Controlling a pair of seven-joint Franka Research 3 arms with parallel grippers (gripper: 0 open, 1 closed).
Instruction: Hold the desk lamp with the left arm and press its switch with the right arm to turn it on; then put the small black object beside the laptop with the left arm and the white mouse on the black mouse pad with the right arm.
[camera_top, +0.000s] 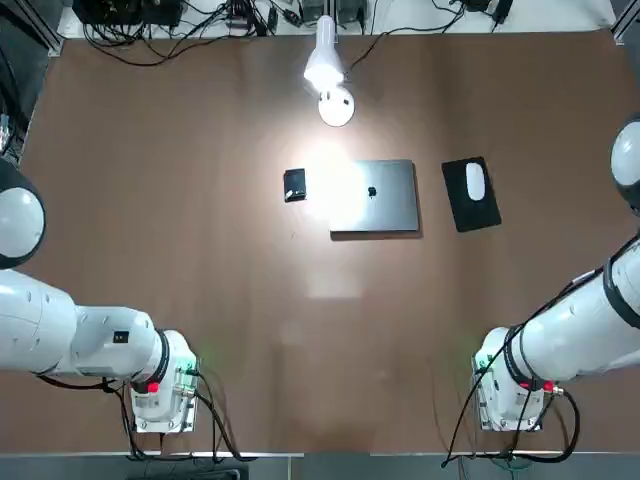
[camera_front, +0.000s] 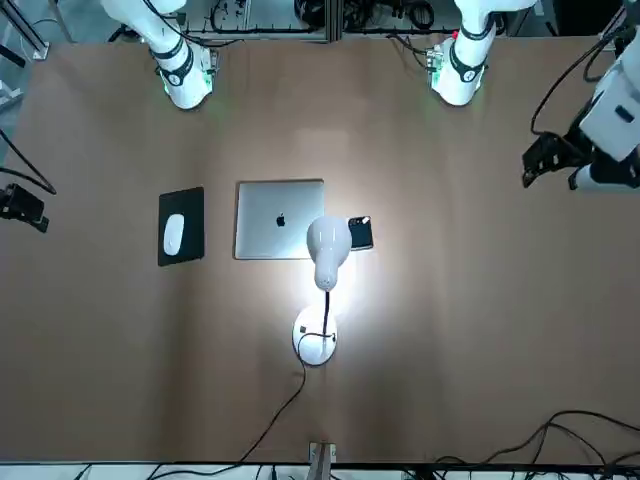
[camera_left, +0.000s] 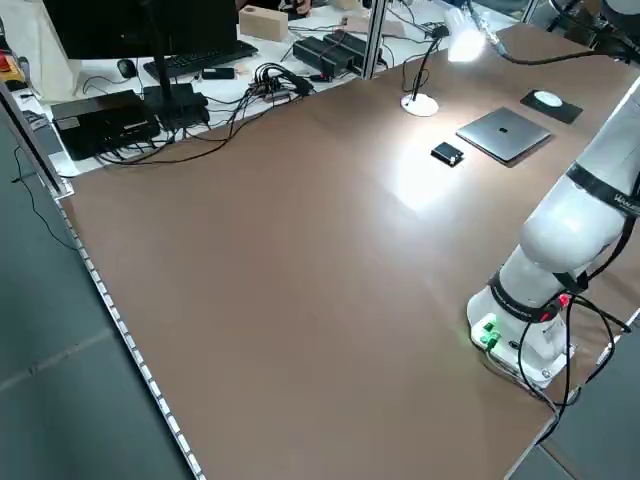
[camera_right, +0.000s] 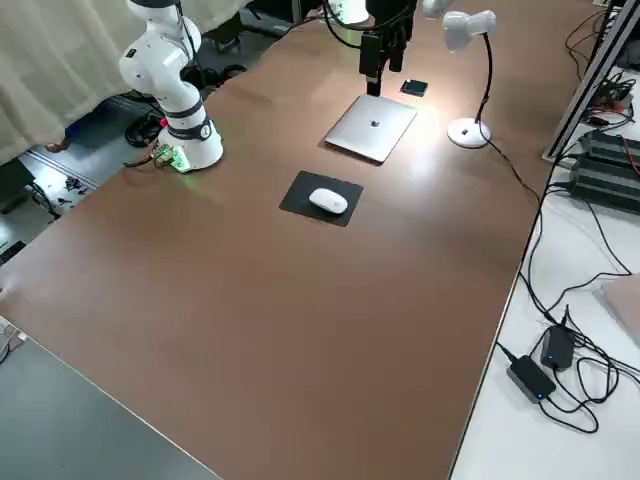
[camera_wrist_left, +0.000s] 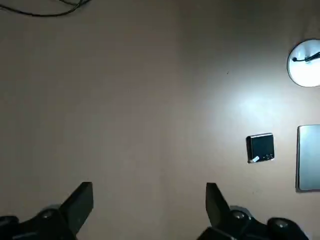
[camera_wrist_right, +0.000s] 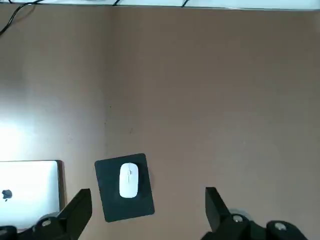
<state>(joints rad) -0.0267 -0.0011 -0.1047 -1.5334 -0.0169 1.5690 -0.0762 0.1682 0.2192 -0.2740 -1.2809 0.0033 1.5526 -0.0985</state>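
Laptop, thin grey metal slab (camera_top: 385, 196): near edge of its lid on the lamp side lost in glare, top view. Front view: elongated white lamp head (camera_front: 328, 245) hides one laptop corner. Both wrist views crop the laptop; in the right one, the black two-finger right gripper (camera_wrist_right: 149, 202) also covers part of it. Small glossy black block (camera_wrist_left: 260, 148) beside laptop: pale markings too small to read. White disc lamp base (camera_wrist_left: 306, 63), diagonally off laptop: cropped, left wrist view. Black left gripper (camera_wrist_left: 149, 200), off laptop's block side: body cropped, left wrist view.
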